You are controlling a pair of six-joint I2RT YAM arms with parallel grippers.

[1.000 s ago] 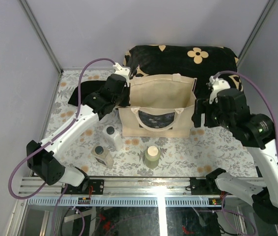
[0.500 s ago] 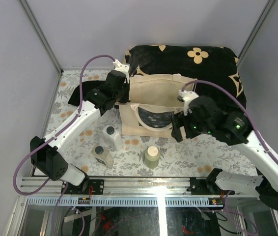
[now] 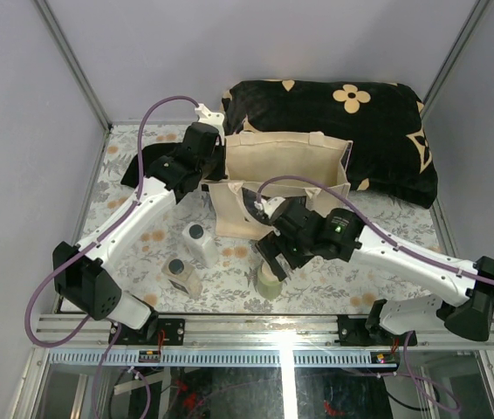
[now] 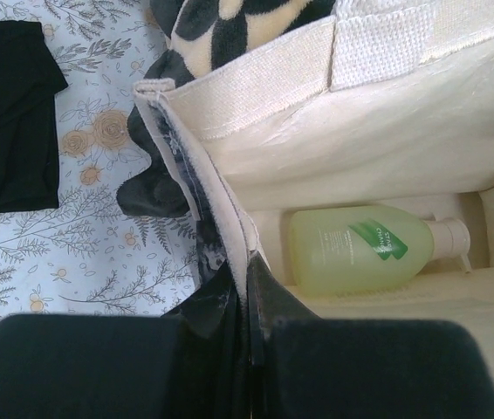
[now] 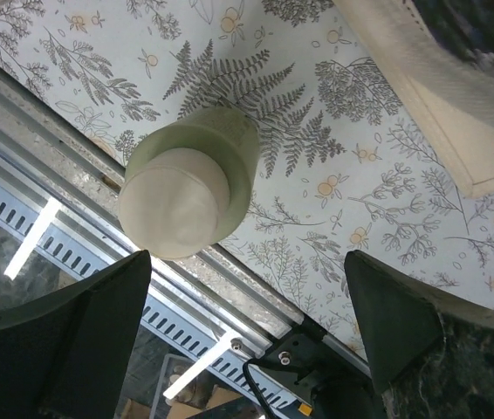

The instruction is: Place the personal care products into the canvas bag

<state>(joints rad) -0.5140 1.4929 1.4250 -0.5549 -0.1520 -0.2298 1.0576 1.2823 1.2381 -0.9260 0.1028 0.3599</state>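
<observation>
Hovering spread wide, the right hand [image 5: 247, 262] hung over the pale green bottle [image 5: 190, 188]; the left hand [image 4: 249, 297] clenched the rim of the canvas bag [image 4: 387, 148].

In the top view the right gripper [image 3: 271, 264] covers the upper part of the pale green bottle [image 3: 269, 285], and its arm hides the lower right part of the front of the canvas bag [image 3: 282, 161]. The fingertips of the left gripper [image 3: 218, 179] are out of sight at the bag's 9 o'clock edge. In the left wrist view its fingers [image 4: 90, 367] are a dark blur cut off at 6 o'clock. The black cloth [image 4: 11, 113] is cut off at 9 o'clock, and the label of the bottle inside the bag [image 4: 360, 249] is too small to read.
</observation>
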